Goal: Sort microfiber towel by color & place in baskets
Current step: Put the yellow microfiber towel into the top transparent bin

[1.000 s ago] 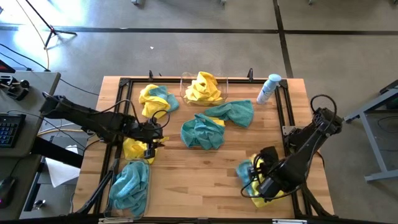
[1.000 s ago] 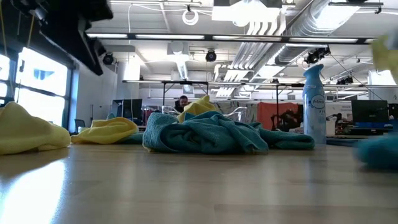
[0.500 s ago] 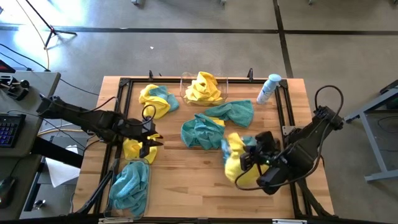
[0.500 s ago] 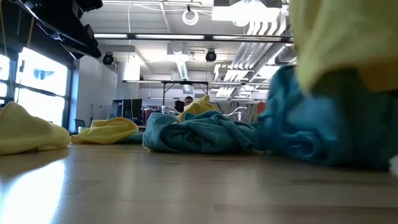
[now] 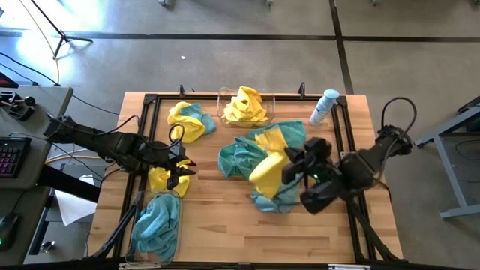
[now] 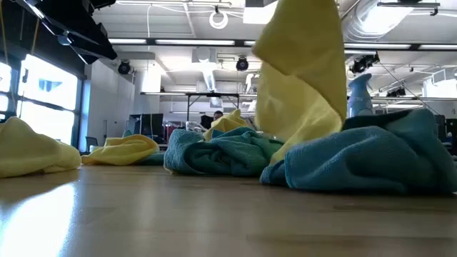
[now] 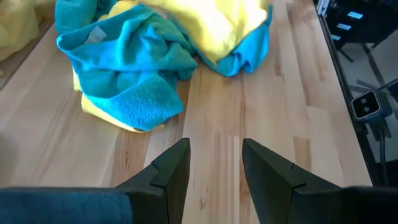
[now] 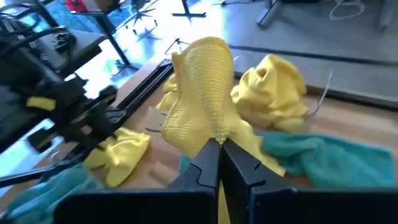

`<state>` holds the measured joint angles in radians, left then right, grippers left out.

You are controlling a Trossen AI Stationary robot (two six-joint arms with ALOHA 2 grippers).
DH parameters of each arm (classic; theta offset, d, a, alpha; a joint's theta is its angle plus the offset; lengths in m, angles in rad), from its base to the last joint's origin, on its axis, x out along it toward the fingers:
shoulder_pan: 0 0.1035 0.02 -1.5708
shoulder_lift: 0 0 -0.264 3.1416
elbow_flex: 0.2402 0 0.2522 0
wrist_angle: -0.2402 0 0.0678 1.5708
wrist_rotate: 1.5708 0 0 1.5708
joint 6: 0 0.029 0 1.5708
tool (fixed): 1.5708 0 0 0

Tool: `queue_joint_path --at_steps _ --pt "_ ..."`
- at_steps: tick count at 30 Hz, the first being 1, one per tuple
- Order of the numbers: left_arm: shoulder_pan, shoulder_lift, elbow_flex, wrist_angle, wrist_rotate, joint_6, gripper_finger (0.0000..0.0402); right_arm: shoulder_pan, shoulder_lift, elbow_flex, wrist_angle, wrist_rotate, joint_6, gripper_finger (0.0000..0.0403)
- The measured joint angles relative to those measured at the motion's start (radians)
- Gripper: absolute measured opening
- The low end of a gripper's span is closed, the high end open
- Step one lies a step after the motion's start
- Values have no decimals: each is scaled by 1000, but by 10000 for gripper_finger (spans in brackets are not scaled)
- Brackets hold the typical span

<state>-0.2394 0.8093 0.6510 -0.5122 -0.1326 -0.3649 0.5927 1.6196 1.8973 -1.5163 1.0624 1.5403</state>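
My right gripper (image 5: 291,166) is shut on a bright yellow towel (image 5: 267,159) over the middle of the table. A teal towel (image 5: 274,198) lies bunched under that towel. My left gripper (image 5: 184,166) is open and empty at the table's left, beside a yellow towel (image 5: 160,180) lying on the wood. The far clear basket (image 5: 225,96) holds yellow towels (image 5: 246,105). The near left basket (image 5: 177,234) holds a teal towel (image 5: 154,221). More towels lie loose: a teal pile (image 5: 238,159), a teal one (image 5: 289,135), and a yellow and teal pair (image 5: 187,120). My right gripper pinches a bunched fold of the yellow towel (image 8: 211,127) between its two fingers, coming from the table's right. The towel is lifted and hangs, its lower end (image 6: 289,146) down on the teal towel (image 6: 371,160). The teal towel is not in the hold.
A white and blue spray bottle (image 5: 323,107) stands at the far right. A black frame (image 5: 147,127) runs around the table's edges. Bare wood (image 5: 225,225) lies along the near side between the near basket and the right arm.
My right gripper has gone from the near right corner toward the table's middle and far side, carrying the yellow towel up. The teal towel has come along with it and now lies bunched on the wood under the yellow one.
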Motion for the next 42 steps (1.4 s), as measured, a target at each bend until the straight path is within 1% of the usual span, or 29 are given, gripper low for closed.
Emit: queue_joint_path --at_steps 3,6,10,15,18,21,26,30,32,35,39,42 --pt "0 0 0 18 -5 0 136 -69 0 0 91 0 -162 0" --pt "0 0 0 40 -12 0 136 -149 0 0 225 -19 -388 0" --pt "0 0 0 73 -31 1 136 -285 0 0 395 -113 -695 0" --pt "1 0 0 74 -88 0 136 -482 0 0 561 -205 -983 0" --pt "1 0 0 74 -109 0 136 -596 0 0 719 -329 -1161 0" --pt "1 0 0 74 -143 0 136 -694 0 0 874 -466 -1283 0" --pt "1 0 0 74 -201 -19 136 -819 0 0 1014 -546 -1408 0" --pt "2 0 0 74 -232 -25 136 -888 0 0 1053 -611 -1463 0" --pt "4 0 0 72 -257 -19 136 -910 0 0 1011 -608 -1462 0" --pt "17 0 0 71 -284 10 136 -937 0 0 884 -568 -1453 0" --pt "51 0 0 71 -302 23 136 -966 15 0 740 -543 -1373 0" --pt "81 0 0 71 -303 36 136 -983 52 0 682 -539 -1327 0"
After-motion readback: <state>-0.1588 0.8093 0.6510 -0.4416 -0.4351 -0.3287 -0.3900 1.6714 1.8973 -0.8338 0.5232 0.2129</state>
